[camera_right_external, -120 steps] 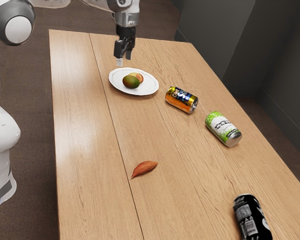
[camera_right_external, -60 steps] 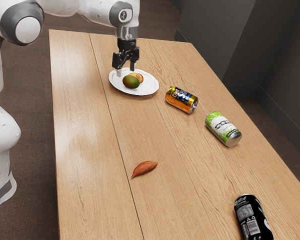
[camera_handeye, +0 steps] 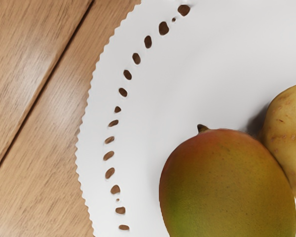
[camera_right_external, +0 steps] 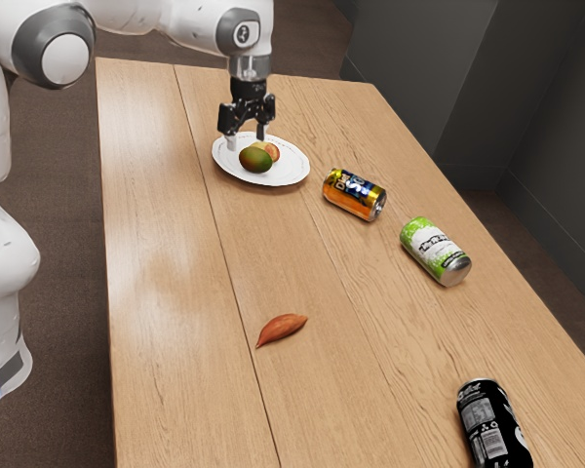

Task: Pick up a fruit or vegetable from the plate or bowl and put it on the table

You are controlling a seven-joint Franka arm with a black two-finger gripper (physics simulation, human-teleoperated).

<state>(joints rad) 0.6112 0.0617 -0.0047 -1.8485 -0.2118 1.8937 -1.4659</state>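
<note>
Two spread fingers on my gripper [camera_right_external: 247,138] pinch nothing over the plate [camera_handeye: 158,108]; descending off-centre, I could strike the mango [camera_handeye: 227,187] or snag the potato [camera_handeye: 289,133] crowding it.

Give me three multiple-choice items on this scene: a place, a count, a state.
1. Where is the oval, green-and-red mango?
A) On the floor
B) On the round white plate
C) Atop a can

2. How many metal drink cans are on the wooden table?
A) Two
B) Three
C) Four

3. The green-and-white can is:
A) upright
B) crushed flat
C) on its side

1 B: white plate surface surrounds it.
2 B: orange, green-and-white, black.
3 C: its length runs along the tabletop.
</note>
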